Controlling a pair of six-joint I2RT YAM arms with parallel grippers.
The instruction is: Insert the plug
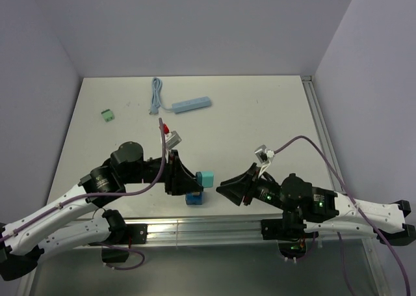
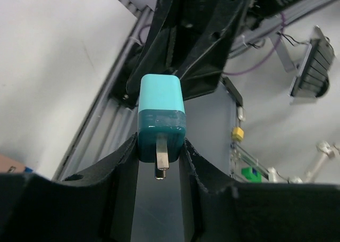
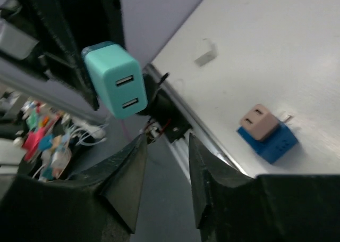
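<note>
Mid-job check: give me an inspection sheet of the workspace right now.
Surface: white table, matte.
Job's things: teal plug held in the air; blue block near the front edge, tan adapter on it.
Clutter: light-blue power strip and green piece at the far side.
Grippers: left gripper shut on teal plug; right gripper open, empty, facing it.
Cables: strip's cord bunched beside it; purple cable arcs over the right arm.
Surroundings: plain walls; a colourful heap of things beyond the table's edge.

The plug (image 2: 161,106) sits in my left pincer (image 2: 159,157), just left of my right pincer (image 3: 167,146), near the socket block (image 3: 273,141) resting at the near edge of the table (image 3: 276,50), while the power strip (image 1: 192,105) lies well behind.
</note>
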